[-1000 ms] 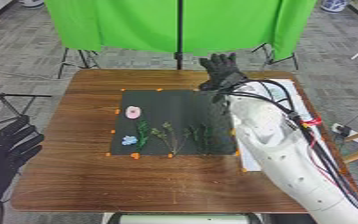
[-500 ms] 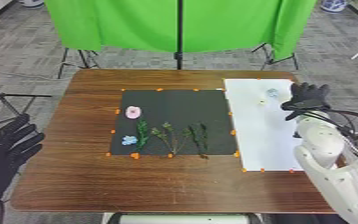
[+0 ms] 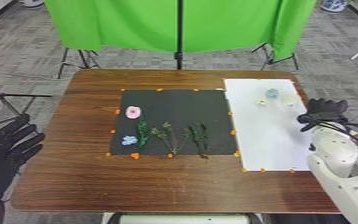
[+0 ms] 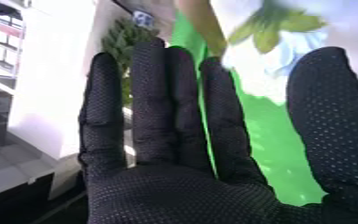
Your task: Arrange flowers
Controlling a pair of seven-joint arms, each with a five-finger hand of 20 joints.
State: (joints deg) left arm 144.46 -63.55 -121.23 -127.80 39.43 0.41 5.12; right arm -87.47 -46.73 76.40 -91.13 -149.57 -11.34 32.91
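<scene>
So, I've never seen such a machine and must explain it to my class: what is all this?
It's a two-armed robot at a brown table. The head view looks forward and down from its head; the right wrist view, from a camera on that wrist, shows its black-gloved right hand close up. On the table lie a dark mat with a pink flower, a blue flower and green sprigs, and a white sheet with pale flowers. The open right hand, near the sheet, and open left hand hold nothing.

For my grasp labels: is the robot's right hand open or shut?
Open: in the right wrist view, the right hand has its fingers straight and its thumb apart from them.
</scene>
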